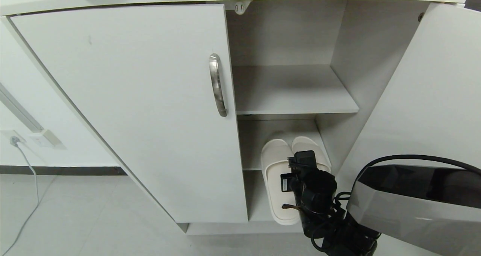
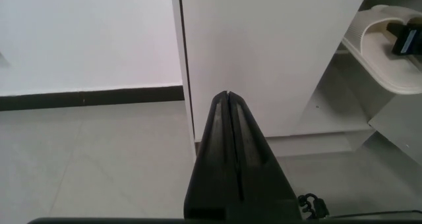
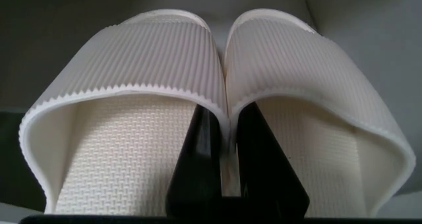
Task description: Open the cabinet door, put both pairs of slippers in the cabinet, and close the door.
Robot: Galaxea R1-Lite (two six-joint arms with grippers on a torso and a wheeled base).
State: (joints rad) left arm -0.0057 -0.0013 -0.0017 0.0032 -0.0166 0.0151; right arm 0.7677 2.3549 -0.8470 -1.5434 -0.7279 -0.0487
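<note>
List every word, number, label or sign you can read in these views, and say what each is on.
None: no text can be read in any view.
The white cabinet, the cream slippers and the wall socket show no legible print.

The head camera looks forward and down from close before the white laminate two-door cabinet (image 1: 124,109), whose right half stands open. The left wrist camera sits low, facing along the black left pincer (image 2: 227,95), fingers pressed together, toward the closed door's foot and the grey tiled floor (image 2: 86,158). The right wrist camera sits very near the pair of cream ribbed foam slippers (image 3: 151,72), sighting along the right pincer (image 3: 225,122) clamped on them into the lower compartment. All three views share the slippers.
</note>
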